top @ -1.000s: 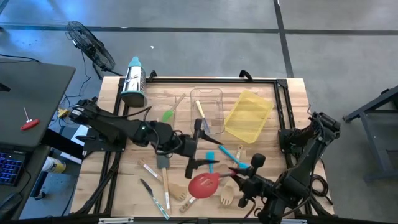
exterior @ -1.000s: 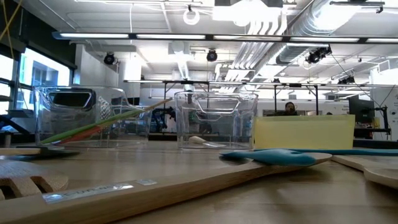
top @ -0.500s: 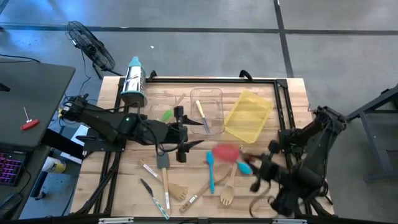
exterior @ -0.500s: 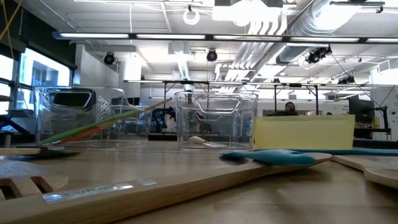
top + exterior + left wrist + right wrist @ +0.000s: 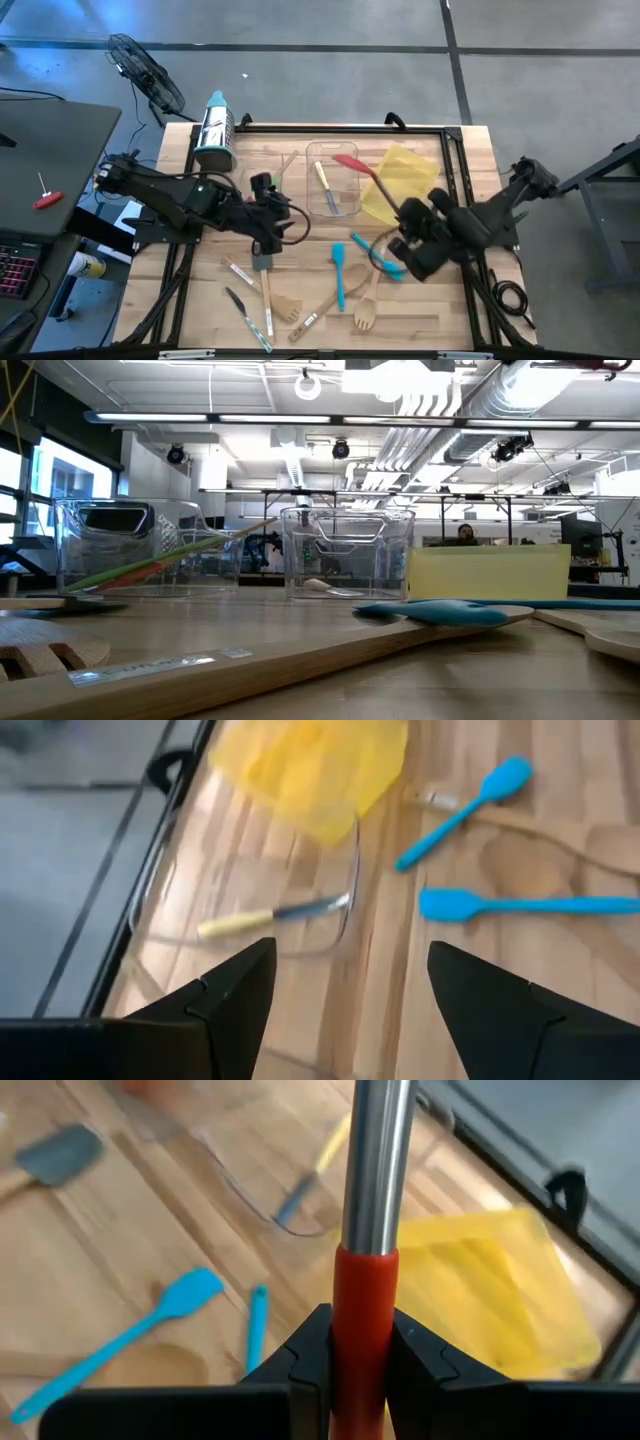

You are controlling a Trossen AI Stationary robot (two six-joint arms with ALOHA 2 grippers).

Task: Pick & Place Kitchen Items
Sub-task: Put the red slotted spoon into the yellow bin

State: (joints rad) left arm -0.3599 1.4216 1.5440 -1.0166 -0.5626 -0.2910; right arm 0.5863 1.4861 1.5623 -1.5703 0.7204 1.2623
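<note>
My right gripper (image 5: 404, 213) is shut on a red spoon (image 5: 362, 172) with a steel shaft. It holds the spoon above the table, the red bowl (image 5: 345, 160) over the far part of the clear bin (image 5: 333, 149). A yellow-handled knife (image 5: 322, 181) lies in that bin. My left gripper (image 5: 283, 218) is open and empty, left of the clear bin, above the grey spatula (image 5: 262, 262). Teal spatulas (image 5: 340, 268) and wooden forks (image 5: 364, 316) lie flat on the near half of the table. My right gripper pinches the spoon's red handle (image 5: 365, 1295) between its two fingers, just behind where the steel shaft (image 5: 377, 1160) begins. The spoon runs forward past the fingertips, along the fingers, toward the table's far left. It is lifted clear of everything.
A yellow bin (image 5: 402, 182) lies right of the clear bin, under my right gripper. A green spatula (image 5: 270, 185) leans in another clear bin at the far left. A steel cylinder with a teal cap (image 5: 215, 130) stands at the far left corner. A small knife lies near left.
My right gripper has carried the red spoon from above the near part of the table toward the far edge, and the bowl now stands over the clear bin. My left gripper has drawn back toward the table's left edge.
</note>
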